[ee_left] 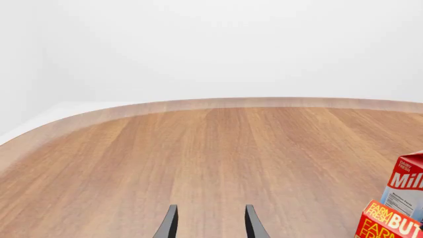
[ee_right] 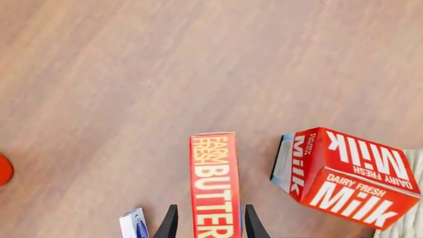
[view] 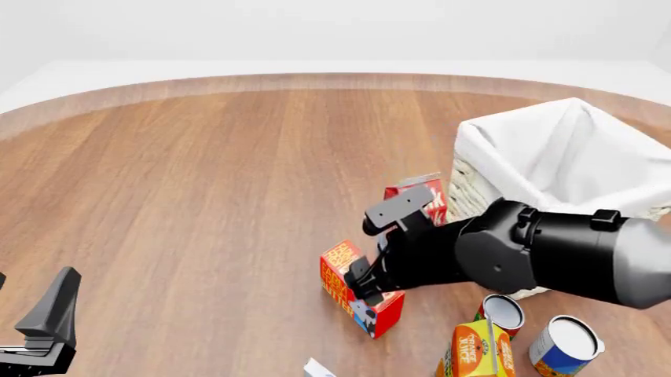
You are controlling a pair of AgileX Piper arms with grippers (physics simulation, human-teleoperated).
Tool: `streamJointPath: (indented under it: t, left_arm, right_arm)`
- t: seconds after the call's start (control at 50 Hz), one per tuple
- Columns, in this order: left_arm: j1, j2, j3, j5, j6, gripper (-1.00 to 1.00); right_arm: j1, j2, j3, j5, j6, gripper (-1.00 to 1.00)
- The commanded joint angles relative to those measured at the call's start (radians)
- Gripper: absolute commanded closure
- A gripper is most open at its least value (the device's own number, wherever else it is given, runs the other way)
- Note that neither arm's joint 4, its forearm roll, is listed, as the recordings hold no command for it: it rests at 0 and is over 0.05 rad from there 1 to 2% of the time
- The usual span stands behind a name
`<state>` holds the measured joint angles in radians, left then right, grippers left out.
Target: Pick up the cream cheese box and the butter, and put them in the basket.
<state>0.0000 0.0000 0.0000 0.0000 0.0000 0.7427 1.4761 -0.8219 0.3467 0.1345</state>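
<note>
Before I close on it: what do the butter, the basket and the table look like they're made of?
The butter looks like printed cardboard, smooth with sharp edges and flat lettered faces. The basket looks like white woven wicker, its weave showing on the wall, lined with soft white cloth that folds over the rim. The table looks like brown wood planks with visible grain, though it is a render.

Simulated tabletop, bare studio setting
A rounded wooden table [view: 210,181] against blank white surroundings holds groceries: a milk carton [ee_right: 347,173], tins [view: 564,344] and a wicker basket [view: 566,149]
</note>
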Motion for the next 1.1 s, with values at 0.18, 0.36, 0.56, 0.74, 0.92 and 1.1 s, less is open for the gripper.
streamJointPath:
  t: [0.18,0.36,0.56,0.74,0.92,1.1]
  left_arm:
    - [0.000,0.000,0.000,0.000,0.000,-1.00]
    - [0.000,0.000,0.000,0.000,0.000,-1.00]
    - [0.000,0.000,0.000,0.000,0.000,-1.00]
    - [0.000,0.000,0.000,0.000,0.000,-1.00]
    - [0.000,0.000,0.000,0.000,0.000,-1.00]
    - [0.000,0.000,0.000,0.000,0.000,-1.00]
  right_arm:
    - [0.001,0.008,0.037,-0.024,0.020,-1.00]
    - [0.005,0.008,0.040,-0.028,0.018,-1.00]
    - [-0.006,0.008,0.041,-0.028,0.004,-1.00]
    - [-0.012,0.021,0.034,-0.031,0.001,-1.00]
    - [-0.012,0.049,0.034,-0.056,0.003,-1.00]
    - [-0.015,0.064,0.037,-0.068,0.010,-1.00]
